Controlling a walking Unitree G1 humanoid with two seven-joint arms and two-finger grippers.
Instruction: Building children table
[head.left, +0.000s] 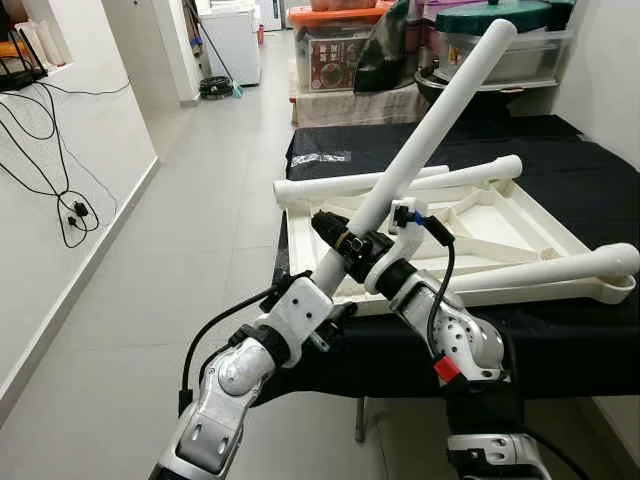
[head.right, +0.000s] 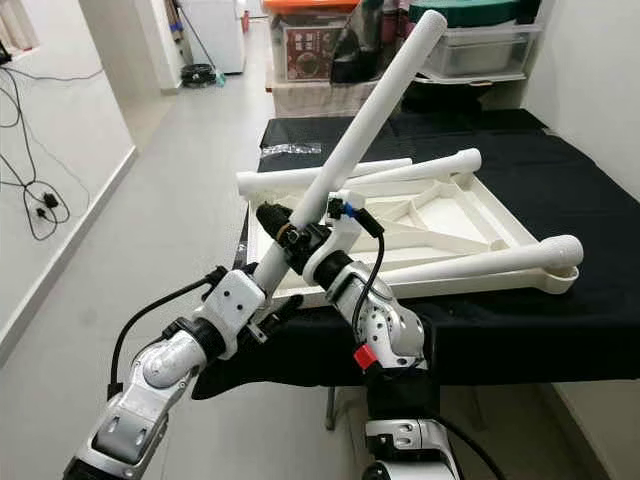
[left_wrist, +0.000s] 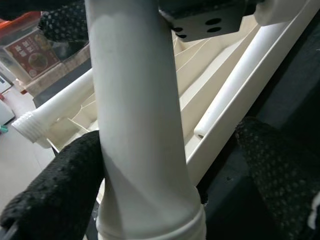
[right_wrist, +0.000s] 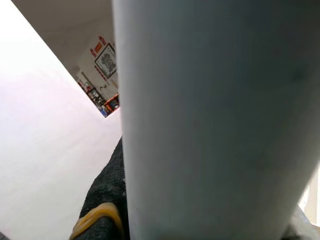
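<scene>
White table leg (head.left: 430, 130) clamped by right gripper (head.left: 345, 240) (head.left: 400, 225), apparently, above upturned tabletop (head.left: 500, 225).

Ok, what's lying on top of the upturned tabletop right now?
Three white legs lie across the upturned tabletop, ends overhanging its rim. The right gripper holds a fourth leg tilted above its near-left corner, hiding that corner. The left gripper is open around its lower end.

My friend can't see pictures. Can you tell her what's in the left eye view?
The right end effector grips a long white plastic table leg, holding it slanted above an upside-down white plastic children's tabletop. The tabletop lies on a black-covered table with three more white legs across it.
</scene>
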